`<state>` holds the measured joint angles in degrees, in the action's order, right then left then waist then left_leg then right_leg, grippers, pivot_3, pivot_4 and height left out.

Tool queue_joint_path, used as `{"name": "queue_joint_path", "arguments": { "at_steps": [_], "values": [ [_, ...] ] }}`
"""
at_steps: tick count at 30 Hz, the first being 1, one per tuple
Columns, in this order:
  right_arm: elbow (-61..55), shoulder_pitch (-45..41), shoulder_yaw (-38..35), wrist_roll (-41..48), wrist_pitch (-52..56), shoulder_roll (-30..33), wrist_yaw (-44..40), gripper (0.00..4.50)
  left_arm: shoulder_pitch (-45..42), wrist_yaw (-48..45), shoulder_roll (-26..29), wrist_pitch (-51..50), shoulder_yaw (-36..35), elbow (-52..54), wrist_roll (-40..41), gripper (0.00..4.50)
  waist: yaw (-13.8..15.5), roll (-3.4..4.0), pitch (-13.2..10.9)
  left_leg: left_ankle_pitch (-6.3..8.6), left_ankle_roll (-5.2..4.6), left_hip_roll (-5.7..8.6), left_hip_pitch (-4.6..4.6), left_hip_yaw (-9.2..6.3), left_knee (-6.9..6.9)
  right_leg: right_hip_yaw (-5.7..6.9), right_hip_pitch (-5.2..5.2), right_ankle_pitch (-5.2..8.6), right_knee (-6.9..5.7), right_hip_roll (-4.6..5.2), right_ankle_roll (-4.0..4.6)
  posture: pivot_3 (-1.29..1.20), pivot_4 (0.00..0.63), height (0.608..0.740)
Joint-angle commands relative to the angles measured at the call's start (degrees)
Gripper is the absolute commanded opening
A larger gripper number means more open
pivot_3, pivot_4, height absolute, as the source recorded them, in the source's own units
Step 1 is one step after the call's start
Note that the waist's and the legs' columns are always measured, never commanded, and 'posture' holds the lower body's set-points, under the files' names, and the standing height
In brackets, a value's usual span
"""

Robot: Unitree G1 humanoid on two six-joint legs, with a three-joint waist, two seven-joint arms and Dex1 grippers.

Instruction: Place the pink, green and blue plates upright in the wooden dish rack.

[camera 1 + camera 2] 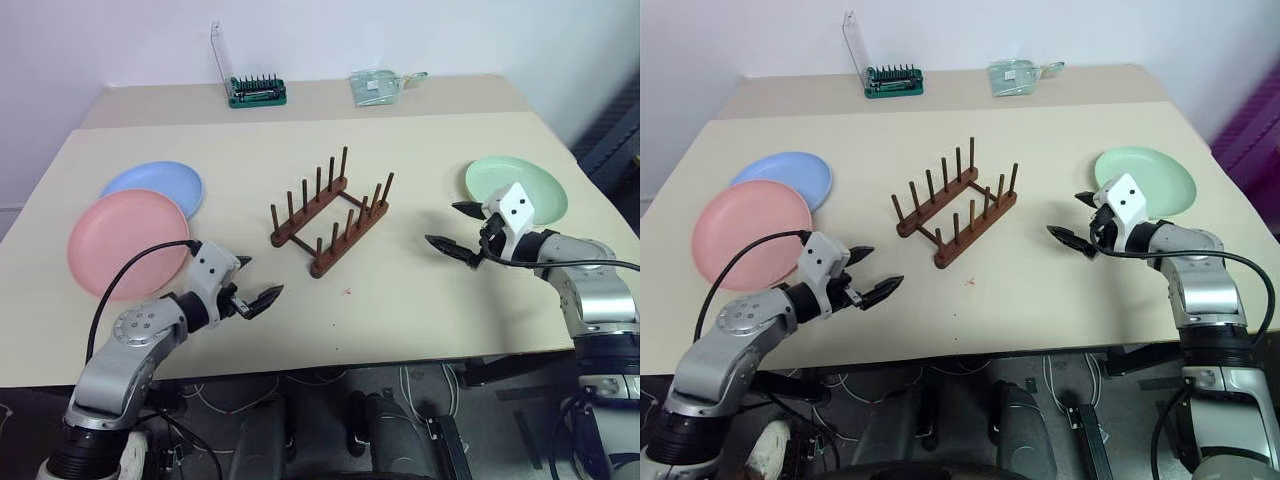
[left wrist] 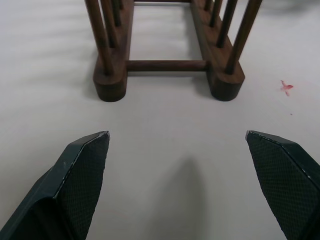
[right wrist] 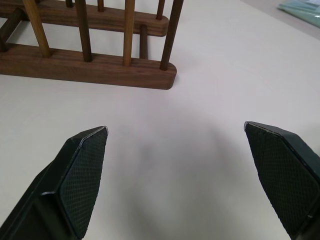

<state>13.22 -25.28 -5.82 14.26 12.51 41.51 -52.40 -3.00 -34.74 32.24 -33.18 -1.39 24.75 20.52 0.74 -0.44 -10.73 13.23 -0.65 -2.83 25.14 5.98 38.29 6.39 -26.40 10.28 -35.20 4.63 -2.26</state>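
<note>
1. Beige table [image 1: 400, 300] carries the wooden dish rack [image 1: 330, 215] at its centre, with no plate in it.
2. Pink plate [image 1: 125, 240] and blue plate [image 1: 155, 185] lie flat at the left, overlapping; green plate [image 1: 530, 185] lies flat at the right.
3. Left gripper [image 1: 255, 285] and right gripper [image 1: 455, 228] hang spread wide, empty, either side of the rack.

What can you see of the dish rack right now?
The dish rack is small and dark brown, wood by its look: two parallel base rails joined by crossbars, each with a row of thin upright pegs. It stands empty and upright, set diagonally mid-table, with no plate in it and nothing touching it but the tabletop.
</note>
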Motion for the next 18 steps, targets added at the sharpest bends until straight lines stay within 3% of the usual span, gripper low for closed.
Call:
{"name": "queue_joint_path", "arguments": {
  "at_steps": [1, 5, 11, 18],
  "values": [
    [-0.3, -1.1, -0.6, -0.1, -1.5, -0.3, 0.4, 4.47, -0.3, 0.4, -0.1, 0.3, -0.1, 1.2, 0.0, 4.48, 0.0, 0.00, 0.0, 0.00, 0.00, 0.00, 0.00, 0.00, 0.00, 0.00, 0.00, 0.00, 0.00, 0.00, 0.00, 0.00, 0.150, 0.730],
    [0.3, -2.3, -0.3, -0.4, -1.6, -0.6, 0.6, 4.47, -1.3, 0.1, -0.9, 0.0, 1.7, 1.0, 0.0, 4.48, 0.0, 0.00, 0.0, 0.00, 0.00, 0.01, 0.00, 0.00, 0.00, 0.00, 0.00, 0.00, 0.00, -0.01, 0.00, 0.00, 0.150, 0.730],
    [-0.1, -2.2, -0.2, -0.9, -2.2, -1.1, 1.4, 4.47, -7.5, 0.4, -3.8, 0.0, 10.0, -3.5, -4.0, 4.48, 0.1, 0.00, 0.0, -0.01, -0.01, 0.06, 0.00, -0.01, 0.03, 0.00, 0.06, 0.00, 0.01, -0.01, 0.00, 0.00, 0.150, 0.730],
    [-2.2, 0.0, -1.9, -0.7, -1.8, -0.4, 3.2, 4.47, -13.6, 6.2, -12.8, -0.1, 18.3, -12.3, -10.8, 4.48, 0.1, -0.01, 0.0, -0.01, -0.02, 0.08, 0.00, 0.00, 0.03, 0.00, 0.06, -0.11, -0.01, -0.02, -0.19, 0.00, 0.150, 0.730]
  ]
}}
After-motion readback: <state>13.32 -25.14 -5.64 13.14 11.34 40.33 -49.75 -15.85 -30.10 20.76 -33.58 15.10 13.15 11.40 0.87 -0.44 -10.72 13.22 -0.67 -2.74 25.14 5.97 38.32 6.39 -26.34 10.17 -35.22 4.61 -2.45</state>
